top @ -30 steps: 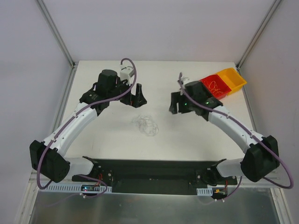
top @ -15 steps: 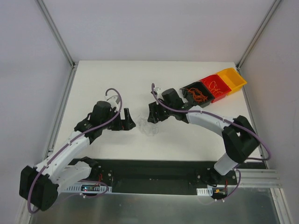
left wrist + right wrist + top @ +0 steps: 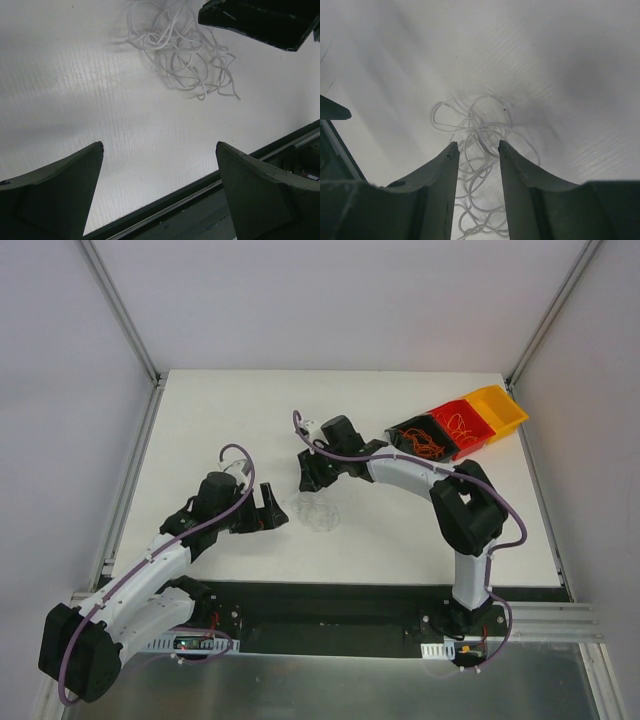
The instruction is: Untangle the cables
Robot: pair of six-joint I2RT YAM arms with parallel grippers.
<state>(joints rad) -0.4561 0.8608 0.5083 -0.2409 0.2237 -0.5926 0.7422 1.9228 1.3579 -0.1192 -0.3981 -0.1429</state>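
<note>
Right arm is reaching much farther inward than a second ago. Right hand (image 3: 477,145) is narrowing its jaws astride the whitish cables (image 3: 315,512), which are lying mid-surface (image 3: 400,530), seemingly to pinch a few strands. Left hand (image 3: 160,150) is hovering wide open just beside the tangle, probably readying a counter-pull.

A small whitish tangle of cables (image 3: 316,512) lies near the middle of the white surface (image 3: 200,420). The left tool (image 3: 270,512) sits just to its left with its fingers spread toward it. The right tool (image 3: 308,476) hangs just behind the tangle. Three bins stand in a row at the far right: a black bin (image 3: 402,431), a red bin (image 3: 472,443) and a yellow bin (image 3: 502,410). Orange wires (image 3: 428,446) lie in the black and red ones.
</note>
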